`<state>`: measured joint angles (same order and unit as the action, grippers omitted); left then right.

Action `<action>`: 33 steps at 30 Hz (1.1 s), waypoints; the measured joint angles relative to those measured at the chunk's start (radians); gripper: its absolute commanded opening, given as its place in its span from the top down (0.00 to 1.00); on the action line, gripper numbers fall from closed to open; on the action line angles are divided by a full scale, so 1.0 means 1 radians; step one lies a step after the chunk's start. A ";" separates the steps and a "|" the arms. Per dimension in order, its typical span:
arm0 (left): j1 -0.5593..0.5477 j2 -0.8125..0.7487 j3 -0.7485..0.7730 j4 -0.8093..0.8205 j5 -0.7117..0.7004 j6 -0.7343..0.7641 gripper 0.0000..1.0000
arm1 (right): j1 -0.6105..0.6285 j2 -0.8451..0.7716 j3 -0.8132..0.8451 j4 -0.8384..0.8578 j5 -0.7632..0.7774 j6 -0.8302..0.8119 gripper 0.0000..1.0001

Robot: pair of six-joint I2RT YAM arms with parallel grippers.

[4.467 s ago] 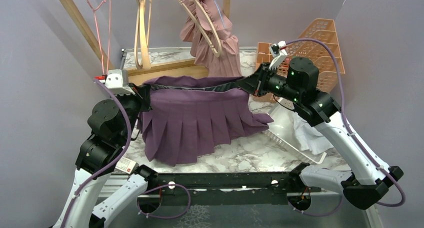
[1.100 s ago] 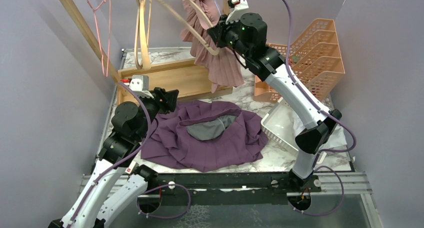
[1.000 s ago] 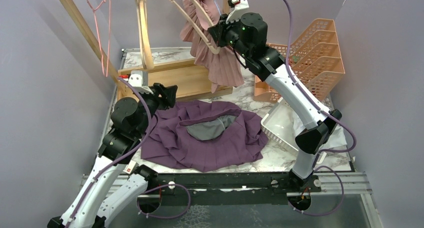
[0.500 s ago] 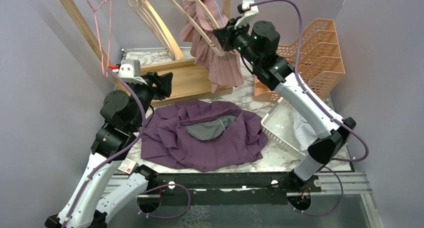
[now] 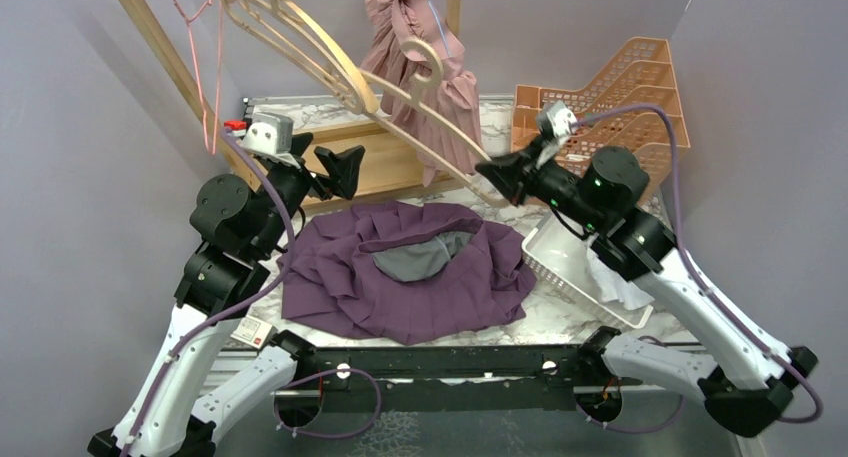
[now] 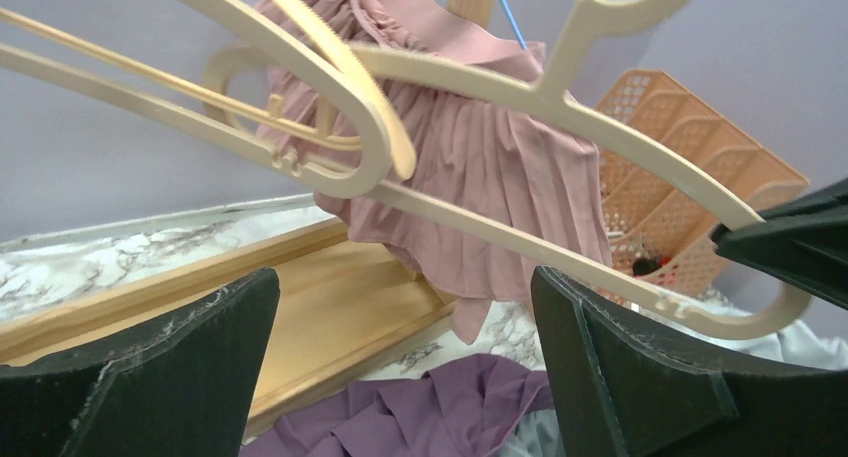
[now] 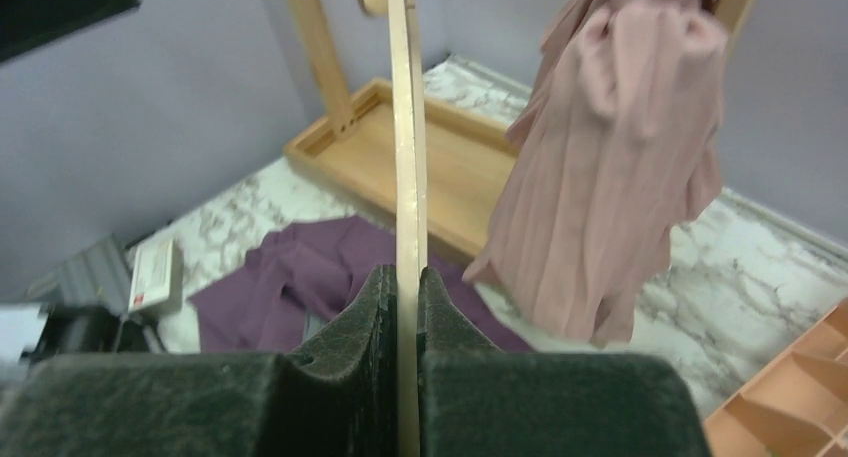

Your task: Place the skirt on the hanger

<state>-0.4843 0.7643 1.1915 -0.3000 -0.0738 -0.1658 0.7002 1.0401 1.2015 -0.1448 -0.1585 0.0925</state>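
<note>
- Purple skirt [image 5: 405,272] lies crumpled on the marble surface [image 5: 548,319] between my two arms. Its grey lining shows at the open waist, and neither gripper touches it.
- My right gripper [image 5: 492,179] is clenched on the lower end of a pale wooden hanger [image 5: 437,155]. In the wrist view the pads pinch its thin edge.
- That hanger slants up and to the left from the grip towards the wooden rack [image 5: 160,47], above the skirt and apart from it.
- My left gripper [image 5: 325,162] is released, with its fingers spread wide and nothing between them. It hangs above the skirt's far left edge.
- A pink pleated skirt [image 5: 435,92] hangs from the rack behind the hanger.
- Orange baskets [image 5: 630,87] and a white tray [image 5: 565,252] sit to the right.
</note>
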 measured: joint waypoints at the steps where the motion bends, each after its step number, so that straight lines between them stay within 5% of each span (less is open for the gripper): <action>1: 0.000 -0.003 -0.002 -0.002 0.019 0.010 0.01 | 0.000 -0.046 -0.039 -0.015 -0.023 -0.007 0.99; 8: 0.000 -0.048 -0.075 0.023 0.226 0.097 0.06 | 0.000 -0.261 -0.217 -0.179 -0.204 -0.107 0.99; 17: -0.001 -0.045 -0.154 -0.123 0.785 0.409 0.08 | 0.001 -0.347 -0.222 -0.351 -0.319 -0.236 0.99; 25: -0.001 -0.048 -0.202 -0.154 0.882 0.480 0.12 | 0.001 -0.386 -0.189 -0.454 -0.366 -0.298 0.99; 33: -0.001 -0.024 -0.200 -0.179 0.903 0.505 0.52 | 0.001 -0.385 -0.154 -0.529 -0.458 -0.337 0.99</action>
<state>-0.4854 0.7399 0.9913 -0.4793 0.8291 0.3397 0.7013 0.6552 1.0473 -0.6743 -0.6167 -0.2447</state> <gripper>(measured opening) 0.628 0.082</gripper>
